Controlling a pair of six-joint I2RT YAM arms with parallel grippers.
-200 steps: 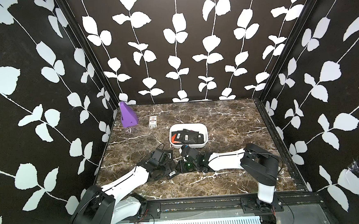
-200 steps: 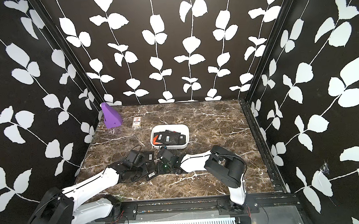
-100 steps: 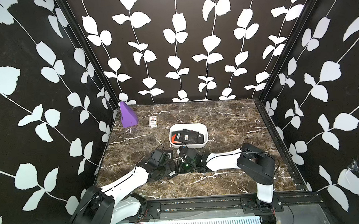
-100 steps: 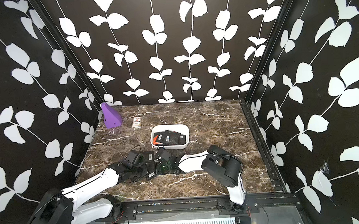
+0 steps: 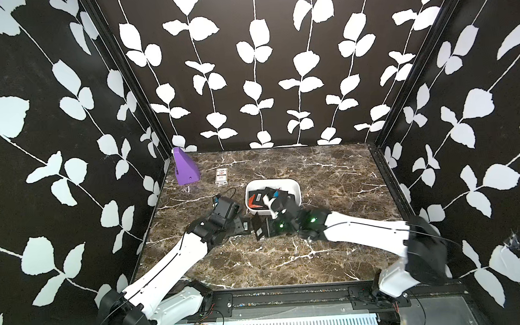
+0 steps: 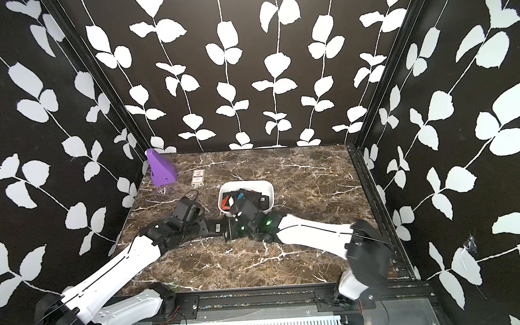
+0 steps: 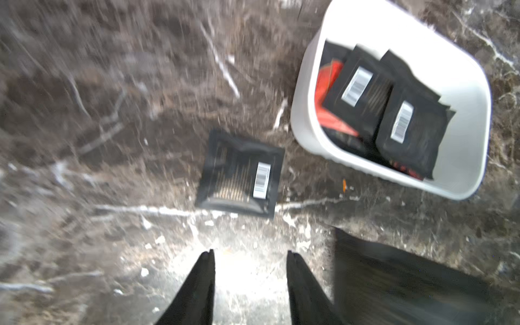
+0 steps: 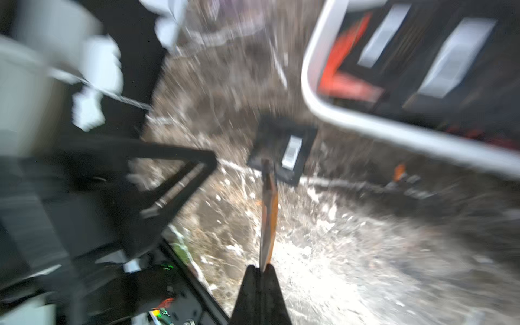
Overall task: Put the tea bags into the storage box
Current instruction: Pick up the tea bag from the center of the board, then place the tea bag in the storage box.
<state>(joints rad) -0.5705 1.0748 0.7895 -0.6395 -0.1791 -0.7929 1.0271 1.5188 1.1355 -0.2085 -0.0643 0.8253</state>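
The white storage box (image 5: 297,188) (image 6: 270,190) (image 7: 306,84) (image 8: 365,123) holds several black tea bags and a red-orange one. One black tea bag (image 5: 246,225) (image 7: 239,174) (image 8: 284,149) lies flat on the marble in front of the box. My right gripper (image 5: 267,227) (image 8: 261,268) is shut on another tea bag (image 5: 257,225) (image 8: 268,211), held on edge well above the table. My left gripper (image 5: 237,228) (image 7: 250,253) stands open and holds nothing, a short way from the flat bag. Both wrist views are blurred.
A purple wedge block (image 5: 185,168) stands in the back left corner, with a small white packet (image 5: 222,175) beside it. Patterned walls close the marble table (image 5: 289,260) on three sides. Both arms meet just in front of the box.
My right gripper has shut on a tea bag and swung slightly toward the box. My left gripper's jaws have opened.
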